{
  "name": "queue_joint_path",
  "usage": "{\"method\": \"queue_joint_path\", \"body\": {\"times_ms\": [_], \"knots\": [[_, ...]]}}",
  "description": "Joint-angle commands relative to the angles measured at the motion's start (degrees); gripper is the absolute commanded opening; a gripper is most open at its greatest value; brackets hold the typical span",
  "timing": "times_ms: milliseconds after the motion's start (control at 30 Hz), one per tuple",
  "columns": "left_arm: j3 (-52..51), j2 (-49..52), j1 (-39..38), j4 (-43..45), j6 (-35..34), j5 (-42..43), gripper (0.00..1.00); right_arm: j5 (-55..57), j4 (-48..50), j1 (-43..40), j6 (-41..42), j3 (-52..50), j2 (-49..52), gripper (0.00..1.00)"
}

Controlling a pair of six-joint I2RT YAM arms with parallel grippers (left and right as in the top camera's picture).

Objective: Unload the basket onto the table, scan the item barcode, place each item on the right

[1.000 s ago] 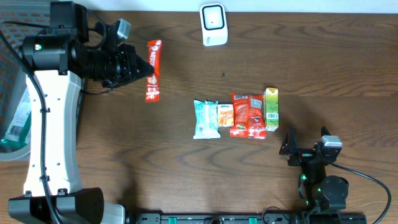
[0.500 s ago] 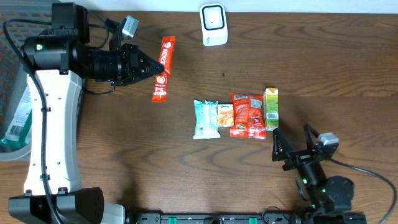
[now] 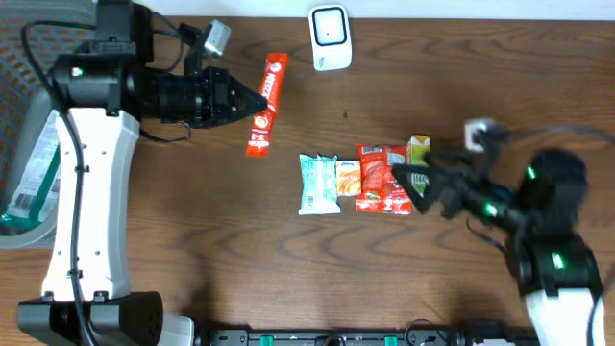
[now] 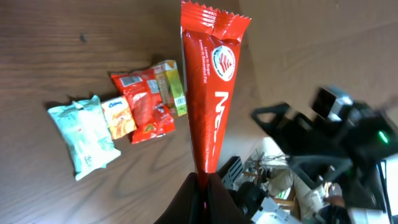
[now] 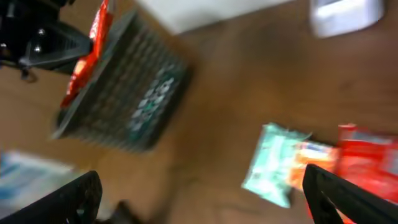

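Note:
A long red stick packet (image 3: 272, 85) with white lettering hangs over the table's back left, below and left of the white scanner (image 3: 330, 37). My left gripper (image 3: 258, 106) is shut on its middle. In the left wrist view the red stick packet (image 4: 209, 93) runs up from the pinched fingertips of the left gripper (image 4: 203, 182). My right gripper (image 3: 419, 185) stands open above the right end of a row of snacks. Nothing sits between the blurred fingers of the right gripper (image 5: 202, 193). I cannot see any barcode on the stick packet.
The row holds a teal packet (image 3: 318, 184), a small orange packet (image 3: 348, 178), a red packet (image 3: 381, 179) and a green-yellow carton (image 3: 419, 152). A grey mesh basket (image 3: 21, 115) sits at the table's left edge. The left arm's white base (image 3: 86, 221) stands beside it.
My left gripper has carried the red stick packet to the right, nearer the scanner. The right arm has swung up from the front edge to the snack row.

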Motion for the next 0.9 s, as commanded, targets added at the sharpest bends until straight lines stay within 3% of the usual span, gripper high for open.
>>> {"method": "queue_joint_path", "body": {"times_ms": [0, 33, 133, 233, 533, 733, 867], "knots": [[-0.2, 0.5, -1.7, 1.2, 1.3, 1.0, 0.08, -19.7, 4.7, 0.0, 3.7, 0.8, 10.1, 0.99], [-0.2, 0.5, -2.1, 1.4, 1.3, 1.0, 0.07, -22.9, 7.3, 0.1, 5.2, 0.8, 12.1, 0.99], [-0.2, 0.5, -3.1, 2.3, 1.3, 1.0, 0.07, -31.9, 15.8, 1.6, 7.3, 0.8, 16.9, 0.77], [-0.2, 0.5, -4.3, 3.2, 1.2, 0.7, 0.07, -30.5, 19.5, 5.0, 9.7, 0.8, 18.8, 0.69], [-0.2, 0.5, -7.9, 7.5, -5.6, -5.3, 0.07, -16.2, 34.3, 16.1, 22.0, 0.8, 18.7, 0.61], [-0.2, 0.5, -9.7, 7.9, -8.9, -5.0, 0.07, -5.6, 35.9, 20.9, 22.7, 0.8, 18.7, 0.61], [-0.2, 0.5, -10.9, 7.8, -10.9, -4.9, 0.07, -4.3, 39.9, 22.9, 22.7, 0.8, 18.8, 0.6]]}}
